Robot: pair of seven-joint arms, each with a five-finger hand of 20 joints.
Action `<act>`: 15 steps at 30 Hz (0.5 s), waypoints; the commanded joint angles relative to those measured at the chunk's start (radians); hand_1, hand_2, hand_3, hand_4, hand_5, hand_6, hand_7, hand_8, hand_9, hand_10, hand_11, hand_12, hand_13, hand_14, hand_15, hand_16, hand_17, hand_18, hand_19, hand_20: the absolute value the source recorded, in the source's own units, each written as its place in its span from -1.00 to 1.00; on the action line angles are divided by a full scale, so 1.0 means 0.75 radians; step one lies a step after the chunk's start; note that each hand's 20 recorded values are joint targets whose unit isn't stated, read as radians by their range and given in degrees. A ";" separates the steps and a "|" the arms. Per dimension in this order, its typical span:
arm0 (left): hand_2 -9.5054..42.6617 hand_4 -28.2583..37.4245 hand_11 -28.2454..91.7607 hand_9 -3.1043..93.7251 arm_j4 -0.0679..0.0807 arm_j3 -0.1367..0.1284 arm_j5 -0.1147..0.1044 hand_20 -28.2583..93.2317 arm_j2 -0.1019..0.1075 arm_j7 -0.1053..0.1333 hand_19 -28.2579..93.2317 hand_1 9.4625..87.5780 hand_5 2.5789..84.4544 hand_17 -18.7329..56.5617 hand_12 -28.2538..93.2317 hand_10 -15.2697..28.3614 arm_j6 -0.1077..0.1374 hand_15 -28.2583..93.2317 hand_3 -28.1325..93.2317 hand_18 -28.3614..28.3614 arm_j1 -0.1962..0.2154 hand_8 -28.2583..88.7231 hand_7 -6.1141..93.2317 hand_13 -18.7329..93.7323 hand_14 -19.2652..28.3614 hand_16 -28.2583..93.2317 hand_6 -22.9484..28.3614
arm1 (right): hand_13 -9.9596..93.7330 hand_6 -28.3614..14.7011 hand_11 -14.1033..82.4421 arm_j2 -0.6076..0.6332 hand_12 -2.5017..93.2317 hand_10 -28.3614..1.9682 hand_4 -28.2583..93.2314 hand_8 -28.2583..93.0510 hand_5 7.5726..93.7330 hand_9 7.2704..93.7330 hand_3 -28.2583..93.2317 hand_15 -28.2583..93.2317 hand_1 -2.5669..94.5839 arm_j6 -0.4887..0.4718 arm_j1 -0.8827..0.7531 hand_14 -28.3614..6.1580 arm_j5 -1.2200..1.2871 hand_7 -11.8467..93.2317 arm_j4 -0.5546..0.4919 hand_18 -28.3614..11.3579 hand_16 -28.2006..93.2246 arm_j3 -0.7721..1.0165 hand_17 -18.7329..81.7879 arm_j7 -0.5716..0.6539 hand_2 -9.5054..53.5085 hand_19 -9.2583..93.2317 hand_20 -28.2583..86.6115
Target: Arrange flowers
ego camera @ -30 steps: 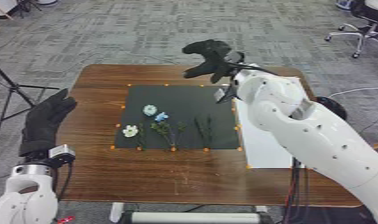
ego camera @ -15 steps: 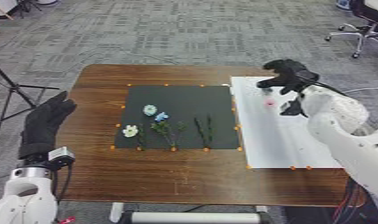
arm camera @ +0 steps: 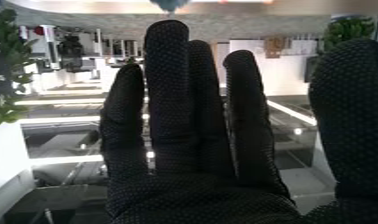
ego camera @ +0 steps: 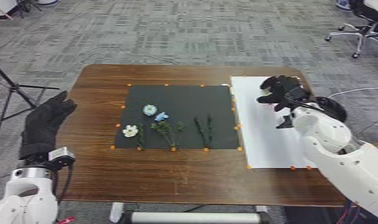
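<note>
Three flowers (ego camera: 161, 116) lie near leafy stems (ego camera: 209, 131) on the black mat (ego camera: 190, 95), left of the white sheet (ego camera: 261, 145), so the right hand (ego camera: 281, 89), unclenched and empty above the sheet's far part, could drag neighbours by pinching too broadly.

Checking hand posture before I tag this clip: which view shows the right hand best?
The right wrist view: it shows the right hand close up, fingers straight and thumb apart. The head view shows it from above, smaller, over the white sheet.
</note>
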 commanded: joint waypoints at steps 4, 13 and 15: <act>-0.77 -1.00 -0.24 -0.01 -0.009 0.009 0.005 -0.25 -0.019 0.001 -0.40 -0.81 0.04 -0.44 -0.33 0.29 -0.006 -0.25 0.66 0.47 0.009 -0.64 -0.63 -0.03 0.53 -0.48 -0.09 | 0.36 0.30 -0.39 -0.047 -0.55 -0.02 -0.90 -0.68 0.10 0.25 0.63 0.17 -0.22 -0.024 -0.034 -0.10 -0.118 -0.43 0.099 -0.65 -0.04 0.040 -0.11 -0.028 -1.00 0.41 0.42; -0.77 -1.00 -0.25 -0.01 -0.009 0.010 0.002 -0.25 -0.024 0.001 -0.40 -0.81 0.03 -0.44 -0.33 0.30 -0.012 -0.25 0.66 0.47 0.013 -0.64 -0.63 -0.03 0.53 -0.48 -0.09 | 0.43 0.37 -0.35 -0.073 -0.56 0.02 -0.91 -0.69 0.21 0.37 0.64 0.18 -0.08 -0.043 -0.077 -0.03 -0.169 -0.38 0.140 -0.60 -0.04 0.053 -0.06 0.011 -1.00 0.44 0.43; -0.77 -1.00 -0.24 -0.01 -0.009 0.010 0.002 -0.25 -0.026 0.002 -0.40 -0.81 0.03 -0.44 -0.33 0.30 -0.012 -0.25 0.66 0.47 0.011 -0.64 -0.63 -0.03 0.53 -0.48 -0.09 | 0.47 0.41 -0.33 -0.073 -0.56 0.06 -0.91 -0.67 0.27 0.44 0.62 0.19 -0.02 -0.020 -0.076 0.01 -0.175 -0.35 0.149 -0.60 -0.03 0.038 -0.04 0.008 -1.00 0.46 0.43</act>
